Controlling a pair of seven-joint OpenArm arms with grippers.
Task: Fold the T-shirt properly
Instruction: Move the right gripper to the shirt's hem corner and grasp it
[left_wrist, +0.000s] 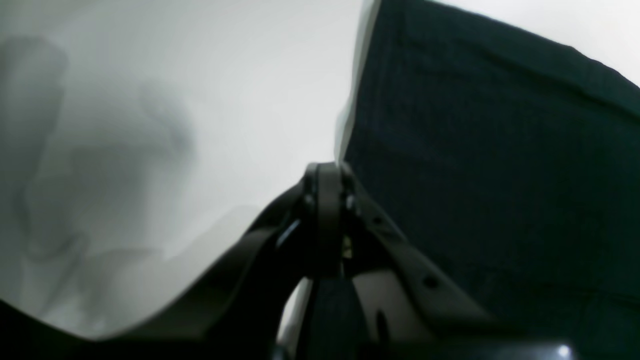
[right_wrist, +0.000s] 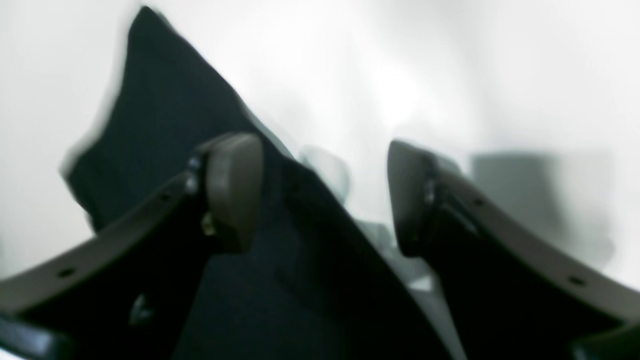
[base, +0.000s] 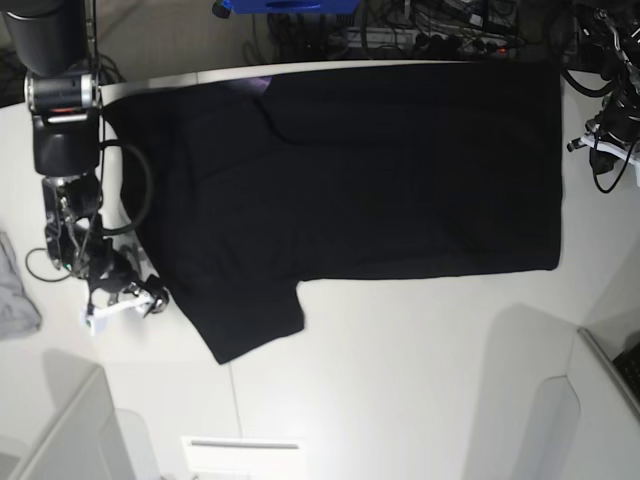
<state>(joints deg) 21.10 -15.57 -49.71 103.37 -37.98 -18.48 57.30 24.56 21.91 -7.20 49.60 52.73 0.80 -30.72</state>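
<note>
Base view: overhead, looking straight down on the white tabletop (base: 400, 340). Both wrist views: mounted behind each claw, looking along its fingers, the right one very near the cloth. All three share the black T-shirt (base: 380, 170).

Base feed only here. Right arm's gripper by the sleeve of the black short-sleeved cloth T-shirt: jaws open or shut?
Observer: Open. In the right wrist view the right gripper has its jaws wide apart, with nothing clamped.
Operator: Cloth between them?
Observer: The black short-sleeved cloth T-shirt shows through part of the gap, with one pointed corner lying ahead on the white table.
Operator: Left side?
Observer: The left gripper is shut, with its tips high above the table. I cannot tell whether they pinch cloth.
</note>
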